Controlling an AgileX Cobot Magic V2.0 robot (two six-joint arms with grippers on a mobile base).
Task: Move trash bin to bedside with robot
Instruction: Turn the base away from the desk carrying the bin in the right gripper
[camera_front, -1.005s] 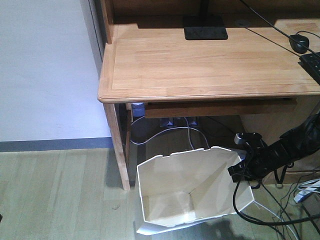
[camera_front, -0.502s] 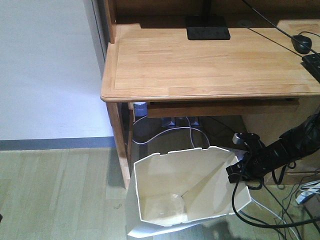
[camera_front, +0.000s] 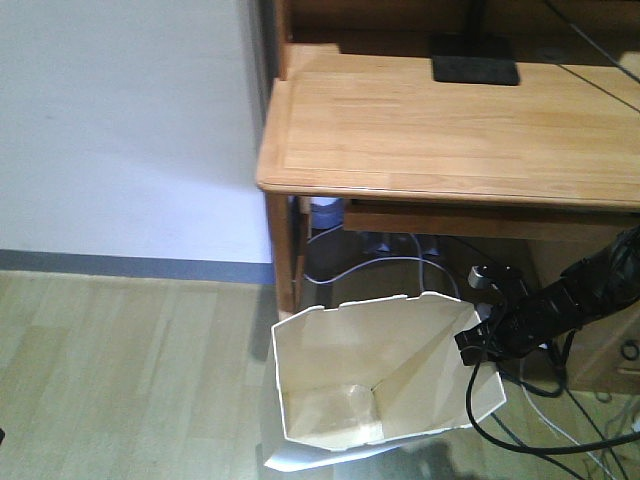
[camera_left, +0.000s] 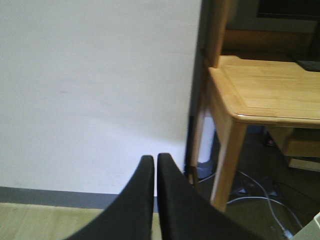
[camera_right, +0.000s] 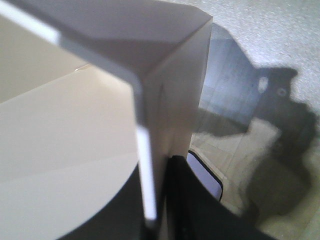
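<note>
The plank floor (camera_front: 120, 380) meets a white wall (camera_front: 120, 120). No bed shows in any view, so which way the bedside lies cannot be told. A wooden desk (camera_front: 450, 130) stands just behind the trash bin (camera_front: 380, 370), which is mouth-up near the desk's corner leg. The right claw (camera_front: 478, 337) comes in from the bin's right side and pinches its rim wall, so the whole bin hangs off to that claw's left. The left claw (camera_left: 153, 162) is pressed together, empty, and aimed at the wall.

The floor (camera_front: 120, 380) lies open left of the trash bin (camera_front: 380, 370); desk leg (camera_front: 283, 250) and cables (camera_front: 380, 265) stand behind.
</note>
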